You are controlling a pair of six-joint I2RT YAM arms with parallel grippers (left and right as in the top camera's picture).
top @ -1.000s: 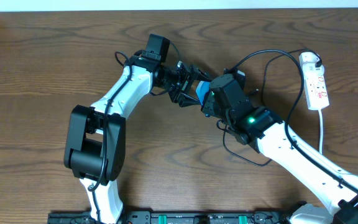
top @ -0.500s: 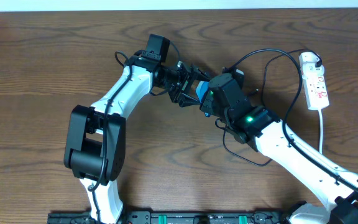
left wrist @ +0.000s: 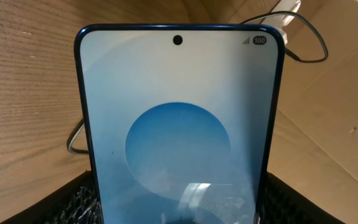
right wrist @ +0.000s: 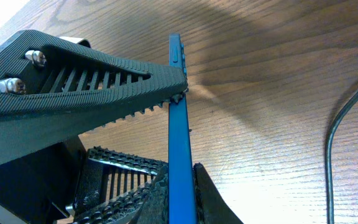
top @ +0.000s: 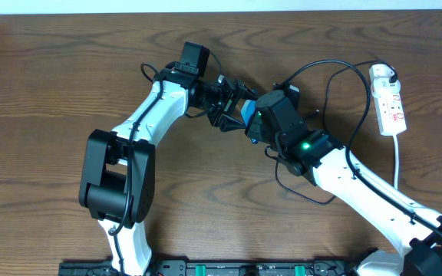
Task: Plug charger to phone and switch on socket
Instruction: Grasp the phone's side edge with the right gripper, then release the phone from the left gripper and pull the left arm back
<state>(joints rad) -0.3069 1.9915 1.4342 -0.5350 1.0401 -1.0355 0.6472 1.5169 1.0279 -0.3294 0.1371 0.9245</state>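
Your left gripper (top: 232, 103) clamping the blue-screened phone (left wrist: 178, 143), your right gripper (top: 256, 127) at its 4 o'clock, shut on it, charger cable (top: 330, 64) arcing to the power strip (top: 390, 107) at 3 o'clock.

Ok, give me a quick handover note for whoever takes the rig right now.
Left gripper: shut on the phone, screen lit.
Right gripper: at the phone, shut on it.
Charger cable lies looped on the table, tip not in view. Socket on the right, no gripper near.
Done: phone gripped. Left: plug charger in, switch on socket.
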